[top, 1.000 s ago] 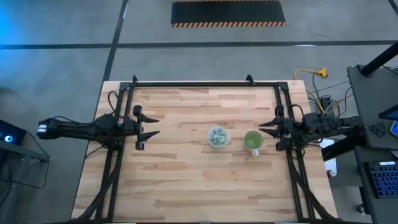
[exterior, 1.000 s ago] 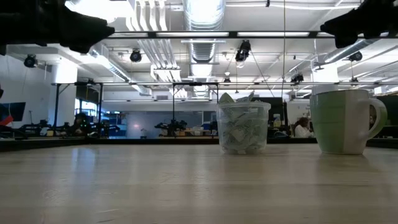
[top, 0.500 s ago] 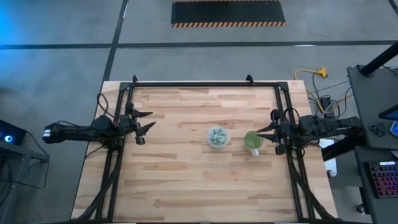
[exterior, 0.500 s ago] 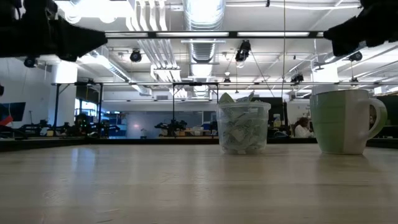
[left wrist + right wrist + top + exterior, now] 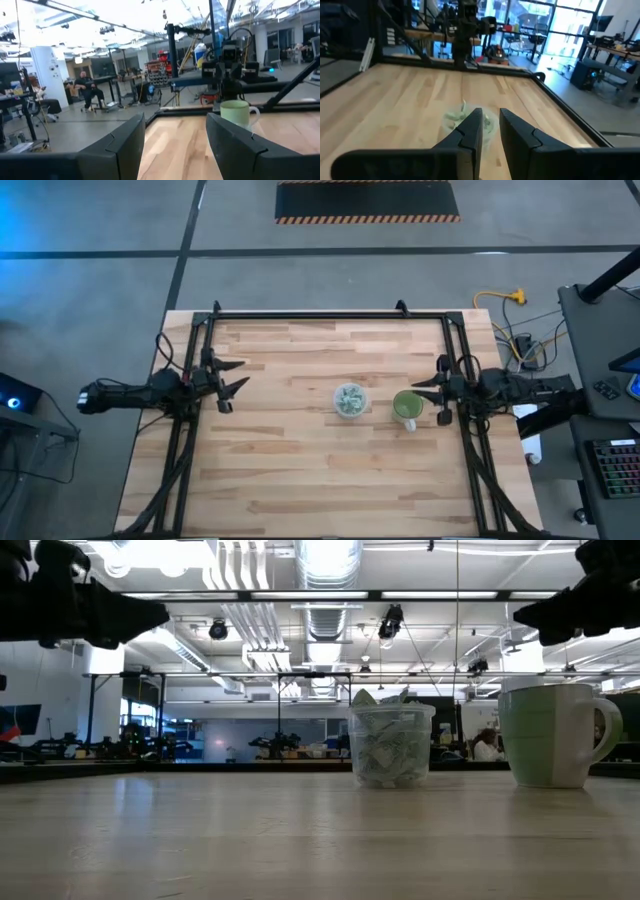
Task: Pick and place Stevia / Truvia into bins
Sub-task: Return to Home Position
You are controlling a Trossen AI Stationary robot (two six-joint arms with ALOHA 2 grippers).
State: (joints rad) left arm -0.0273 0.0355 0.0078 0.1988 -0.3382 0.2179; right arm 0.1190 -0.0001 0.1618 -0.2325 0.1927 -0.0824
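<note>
A clear cup (image 5: 350,400) (image 5: 391,745) stands near the table's middle, filled with pale green and white Stevia / Truvia sachets (image 5: 385,698) that stick up past its rim. To its right stands a green cup with a handle (image 5: 406,407) (image 5: 555,735) (image 5: 239,111). My left gripper (image 5: 243,374) (image 5: 175,130) hovers open near the table's left side, well above the wood. My right gripper (image 5: 418,388) (image 5: 490,112) hovers just right of the green cup and above it, with a narrow gap between its fingers. The sachets (image 5: 456,116) show past those fingers.
A black frame (image 5: 330,315) runs along the table's far, left and right edges. Bare wood (image 5: 300,470) lies in front of the cups and to their left. Beyond the table are benches, equipment and seated people (image 5: 89,90).
My left gripper has drawn back a little toward the table's left edge and come lower. My right gripper has also dropped. Both cups stay where they were.
</note>
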